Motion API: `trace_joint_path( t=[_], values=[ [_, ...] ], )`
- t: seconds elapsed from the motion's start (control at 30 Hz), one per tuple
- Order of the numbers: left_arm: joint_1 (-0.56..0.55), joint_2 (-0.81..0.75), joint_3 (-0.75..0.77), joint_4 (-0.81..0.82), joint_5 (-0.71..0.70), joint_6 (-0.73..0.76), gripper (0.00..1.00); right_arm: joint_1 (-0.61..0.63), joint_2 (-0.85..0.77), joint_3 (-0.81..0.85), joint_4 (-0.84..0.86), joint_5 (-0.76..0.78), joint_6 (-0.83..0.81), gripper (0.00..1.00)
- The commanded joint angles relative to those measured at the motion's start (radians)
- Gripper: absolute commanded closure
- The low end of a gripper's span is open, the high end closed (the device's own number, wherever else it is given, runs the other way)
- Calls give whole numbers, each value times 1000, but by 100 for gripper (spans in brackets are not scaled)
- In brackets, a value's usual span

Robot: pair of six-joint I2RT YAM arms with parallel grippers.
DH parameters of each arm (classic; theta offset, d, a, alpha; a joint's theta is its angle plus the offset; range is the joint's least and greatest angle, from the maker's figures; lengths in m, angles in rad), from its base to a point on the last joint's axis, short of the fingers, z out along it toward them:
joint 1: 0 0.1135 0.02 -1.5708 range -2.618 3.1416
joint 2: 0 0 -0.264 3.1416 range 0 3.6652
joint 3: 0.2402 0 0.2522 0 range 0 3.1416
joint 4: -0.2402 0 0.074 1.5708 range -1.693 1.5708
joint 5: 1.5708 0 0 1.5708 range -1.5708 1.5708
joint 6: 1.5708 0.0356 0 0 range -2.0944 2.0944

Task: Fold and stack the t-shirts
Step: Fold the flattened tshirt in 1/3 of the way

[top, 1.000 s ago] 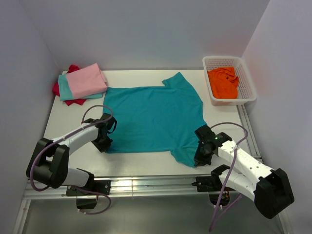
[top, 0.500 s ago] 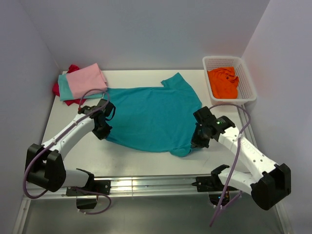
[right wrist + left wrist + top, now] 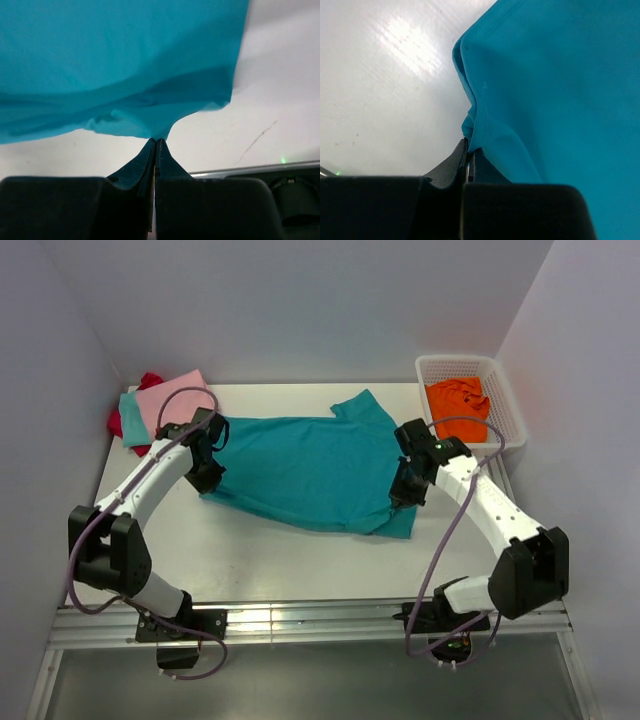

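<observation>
The teal t-shirt lies spread across the middle of the table, its near hem lifted and carried back over itself. My left gripper is shut on the hem's left corner. My right gripper is shut on the right corner, and the cloth sags between the two. A folded pink t-shirt tops a pile with a light aqua one and a red one at the back left. The orange t-shirt lies crumpled in the basket.
A white mesh basket stands at the back right corner. White walls close in the table on three sides. A metal rail runs along the near edge by the arm bases.
Both grippers have moved away from the near edge toward the back, dragging the teal shirt's near hem up and over the shirt's body. The visible shirt has become shorter front to back.
</observation>
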Motion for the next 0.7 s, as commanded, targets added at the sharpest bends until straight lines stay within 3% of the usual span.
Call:
trace_joint_path(
  t=[0.0,0.33,0.67],
  values=[
    [34,58,86,4,-26,79,100,-50,59,93,21,31,-57,100],
    [110,294,260,65,-1,144,100,-104,402,347,36,26,-87,100],
    [165,514,484,56,40,175,99,-120,705,754,-67,69,-94,100]
  ],
)
